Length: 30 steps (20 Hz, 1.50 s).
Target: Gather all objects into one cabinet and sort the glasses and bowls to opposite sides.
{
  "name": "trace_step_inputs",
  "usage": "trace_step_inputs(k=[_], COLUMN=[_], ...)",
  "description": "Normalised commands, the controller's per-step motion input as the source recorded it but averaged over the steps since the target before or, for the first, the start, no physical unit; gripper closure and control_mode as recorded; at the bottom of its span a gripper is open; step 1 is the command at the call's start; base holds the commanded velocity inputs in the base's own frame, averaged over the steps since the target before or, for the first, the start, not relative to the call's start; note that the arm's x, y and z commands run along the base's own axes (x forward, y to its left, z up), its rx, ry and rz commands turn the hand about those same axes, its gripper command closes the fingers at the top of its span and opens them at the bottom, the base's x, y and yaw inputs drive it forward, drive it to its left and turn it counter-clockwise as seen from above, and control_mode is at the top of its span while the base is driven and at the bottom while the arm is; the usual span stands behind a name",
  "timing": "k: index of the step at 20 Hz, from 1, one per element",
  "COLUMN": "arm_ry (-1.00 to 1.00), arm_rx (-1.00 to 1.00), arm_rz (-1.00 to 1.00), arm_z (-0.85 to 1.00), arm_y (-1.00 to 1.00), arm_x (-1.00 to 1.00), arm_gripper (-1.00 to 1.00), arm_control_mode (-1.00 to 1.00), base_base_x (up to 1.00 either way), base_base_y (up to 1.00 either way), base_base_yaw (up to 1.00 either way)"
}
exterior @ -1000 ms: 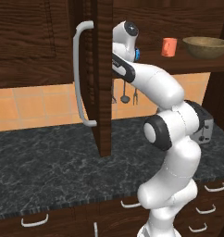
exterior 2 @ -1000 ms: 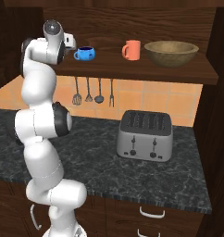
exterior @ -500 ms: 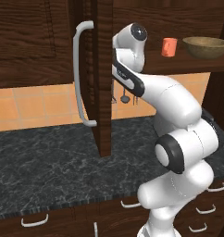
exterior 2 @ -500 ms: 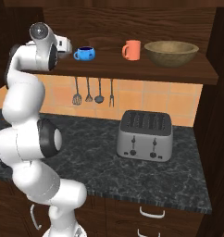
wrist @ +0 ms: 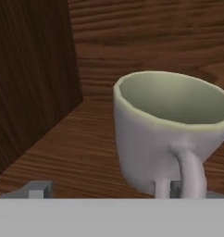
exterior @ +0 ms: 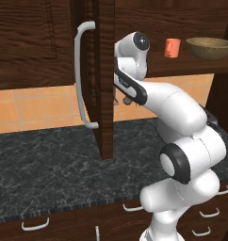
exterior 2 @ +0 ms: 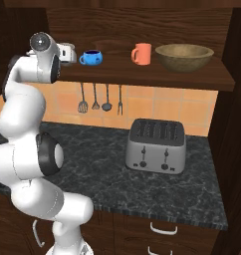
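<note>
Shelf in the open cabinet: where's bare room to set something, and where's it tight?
Free: the shelf between the blue cup and the orange-red cup, a smaller patch. On the counter, the stretch left of the toaster is bare.

Crowded: the left end, where the pale cup sits near the cabinet wall with the arm over it; the right end, taken by the wooden bowl.

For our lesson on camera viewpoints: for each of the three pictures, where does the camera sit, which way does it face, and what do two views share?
Left base view: behind the arm's left, facing the dark brown cabinet door; arm rises at right.
Right base view: behind its right, facing the silver toaster; arm at left.
Hand view: on the hand, facing the pale handled cup on the wooden shelf.
Both base views share the orange-red cup and tan wooden bowl.
</note>
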Motion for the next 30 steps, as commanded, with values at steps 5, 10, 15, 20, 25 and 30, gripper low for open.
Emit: trace_step_inputs(k=[5, 10, 15, 20, 25, 30], arm_ry=[0.0, 0.0, 0.0, 0.0, 0.0, 0.0], arm_rx=[0.0, 0.0, 0.0, 0.0, 0.02, 0.05], arm_rz=[-0.01, -0.1, -0.1, -0.07, -0.05, -0.1], arm_z=[0.0, 0.06, 0.14, 0.16, 0.12, 0.0], arm_y=[-0.08, -0.06, 0.0, -0.2, -0.46, -0.78], arm_x=[0.0, 0.09, 0.0, -0.39, -0.64, -0.62], arm_gripper=[-1.0, -1.0, -1.0, -1.0, -1.0, -1.0], arm_control_mode=[-1.0, -1.0, -1.0, -1.0, -1.0, -1.0], base_base_x=[0.0, 0.0, 0.0, 0.0, 0.0, 0.0], base_base_y=[0.0, 0.0, 0.0, 0.0, 0.0, 0.0], base_base_yaw=[0.0, 0.0, 0.0, 0.0, 0.0, 0.0])
